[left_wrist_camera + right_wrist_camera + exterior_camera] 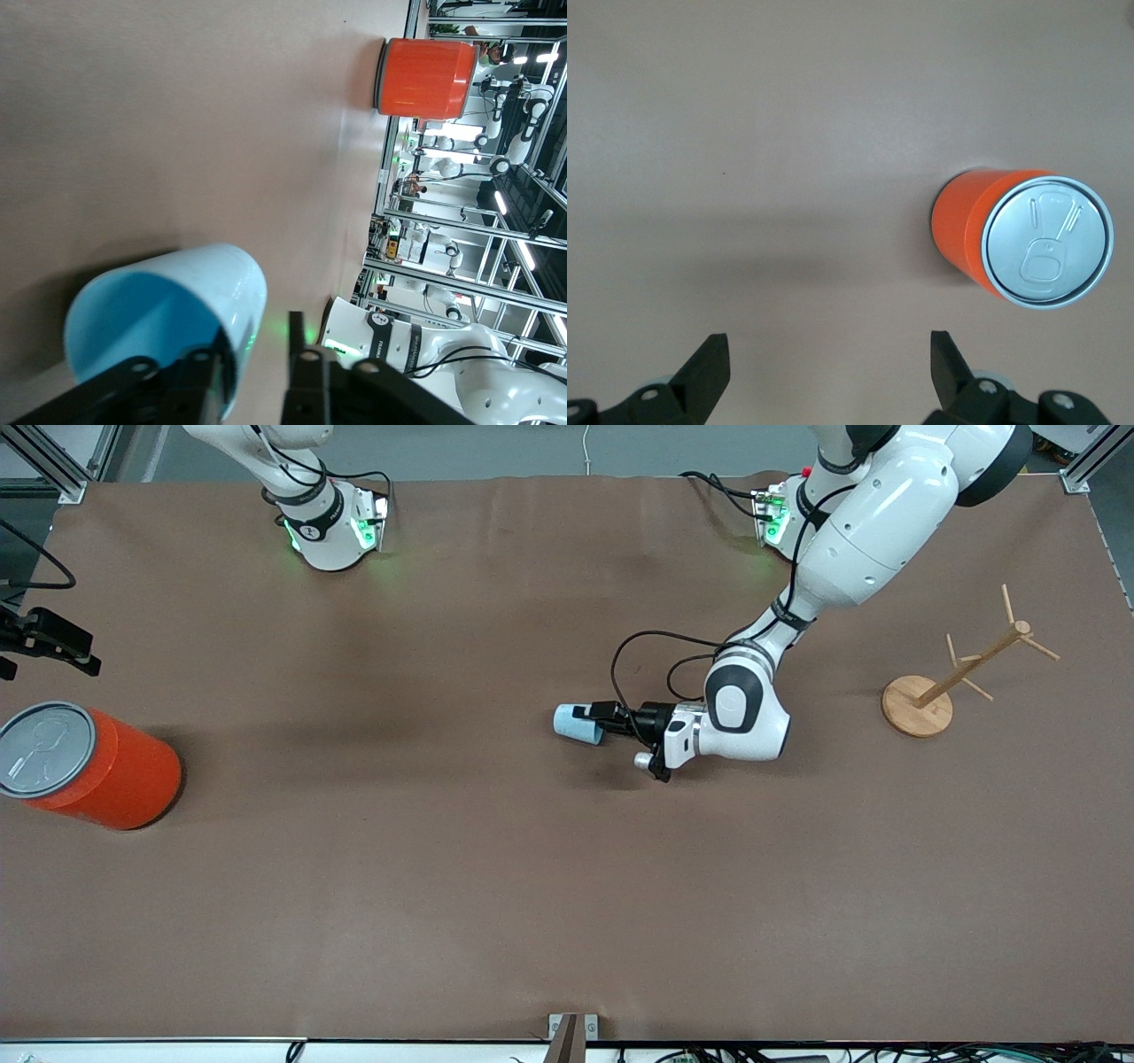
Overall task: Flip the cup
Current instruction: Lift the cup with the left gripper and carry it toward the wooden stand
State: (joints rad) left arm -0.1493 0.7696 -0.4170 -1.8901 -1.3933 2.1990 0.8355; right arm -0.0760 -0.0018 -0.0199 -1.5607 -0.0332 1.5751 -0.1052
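The small light-blue cup [570,722] lies on its side near the table's middle, its open mouth toward the left gripper. In the left wrist view the cup [190,279] shows its brighter blue inside. My left gripper [592,722] is low at the cup's mouth and closing [252,359]. One finger [199,385] sits at the mouth against the wall. The other finger [301,354] stands outside it with a gap to the wall. My right gripper [80,657] waits, open and empty [828,354], above the table beside the orange canister.
A large orange canister [115,766] with a grey lid stands at the right arm's end of the table; it also shows in the right wrist view [970,221] and the left wrist view [425,78]. A wooden mug tree [917,707] stands toward the left arm's end.
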